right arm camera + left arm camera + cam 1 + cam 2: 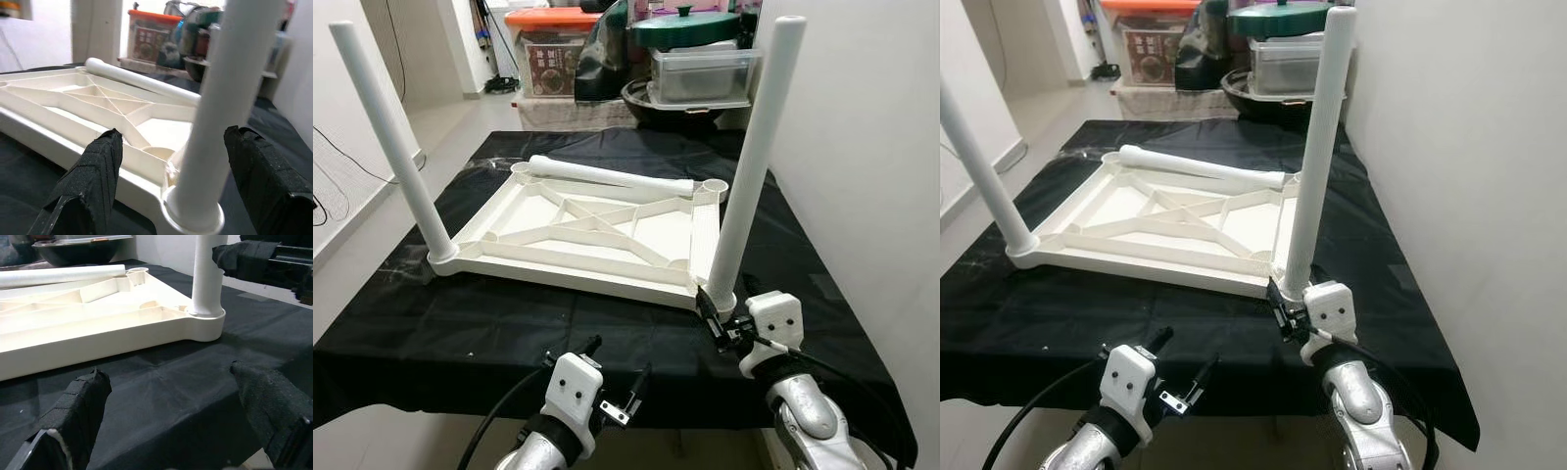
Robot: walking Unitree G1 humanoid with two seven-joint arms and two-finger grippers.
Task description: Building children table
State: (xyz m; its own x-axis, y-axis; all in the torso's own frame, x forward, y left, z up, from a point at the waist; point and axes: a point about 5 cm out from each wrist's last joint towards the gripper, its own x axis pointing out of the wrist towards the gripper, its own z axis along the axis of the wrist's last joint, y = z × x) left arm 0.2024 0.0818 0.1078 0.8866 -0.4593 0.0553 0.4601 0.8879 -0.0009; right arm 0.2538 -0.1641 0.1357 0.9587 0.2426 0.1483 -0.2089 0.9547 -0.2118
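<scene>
black cloth (460,333) is covering the work table in front of me, with storage boxes and a lidded pot piled at its far end against a white wall. on it the white tabletop (587,230) is lying upside down, ribs up.

by my reckoning i am sitting about halfway: two legs are standing in the near corners, the near-left leg (386,137) and the near-right leg (759,147). a third leg (607,173) is lying loose across the far edge of the tabletop, and both far sockets are looking empty. i am not finding a fourth leg anywhere.

my right gripper (717,318) is sitting at the base of the near-right leg, fingers spread with the leg between them; my right wrist view is showing clear gaps on both sides, so i am not pinching it. the head views are not settling that. my left gripper (617,377) is down at the near edge of the cloth, jaws spread and empty, short of the tabletop. my left wrist view is adding the seated collar of the near-right leg, flush in its socket.
</scene>
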